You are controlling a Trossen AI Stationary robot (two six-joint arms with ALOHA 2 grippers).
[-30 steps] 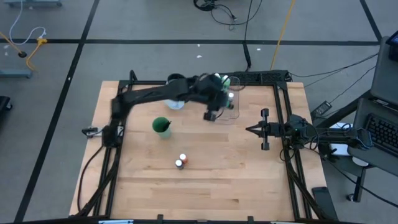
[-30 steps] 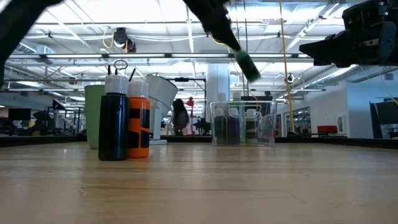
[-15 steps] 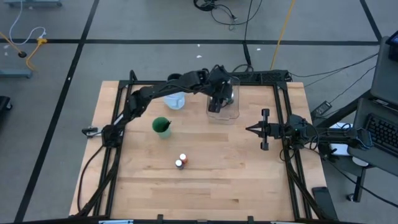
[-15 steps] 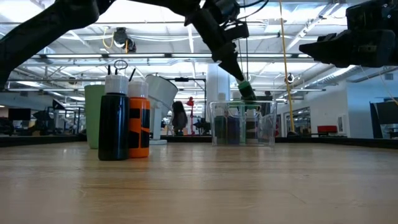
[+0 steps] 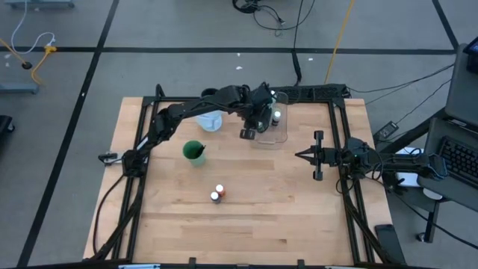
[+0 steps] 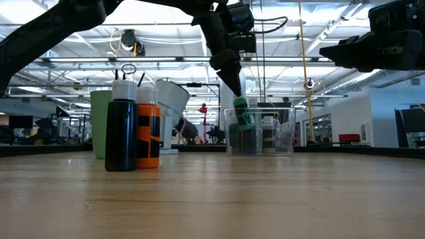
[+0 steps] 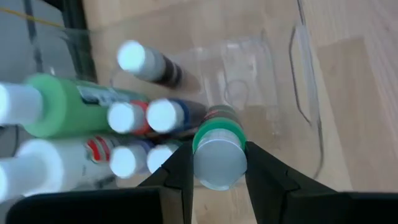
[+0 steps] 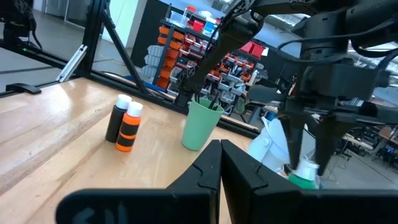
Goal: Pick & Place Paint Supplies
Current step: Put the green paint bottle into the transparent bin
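My left gripper (image 7: 219,177) is shut on a small green paint bottle (image 7: 219,155) with a white cap. It reaches down over the clear tray (image 5: 278,133), at the table's far middle. In the low view the bottle (image 6: 240,114) dips past the tray's rim (image 6: 260,109). Several white-capped bottles, a taller green bottle (image 7: 68,106) and a taller white one (image 7: 37,165) stand in the tray. A black bottle (image 6: 121,129) and an orange one (image 6: 150,129) stand on the table near its middle. My right gripper (image 5: 300,155) waits shut at the right. My left gripper pinches the small bottle at its capped top end (image 7: 219,163) between its two fingers (image 7: 180,171). The fingers slant steeply down from above. The bottle hangs tilted below them, cap up, its lower part inside the tray.
A green cup (image 5: 194,151) with brushes stands left of the tray, and a white cup (image 5: 210,121) is behind it. The wooden table (image 5: 246,217) is bare at its near side, apart from the two small bottles (image 5: 216,194).
My left gripper has come down over the clear tray and tipped steeper, still shut on the green bottle. The bottle has sunk from well above the tray to its rim and partly inside.
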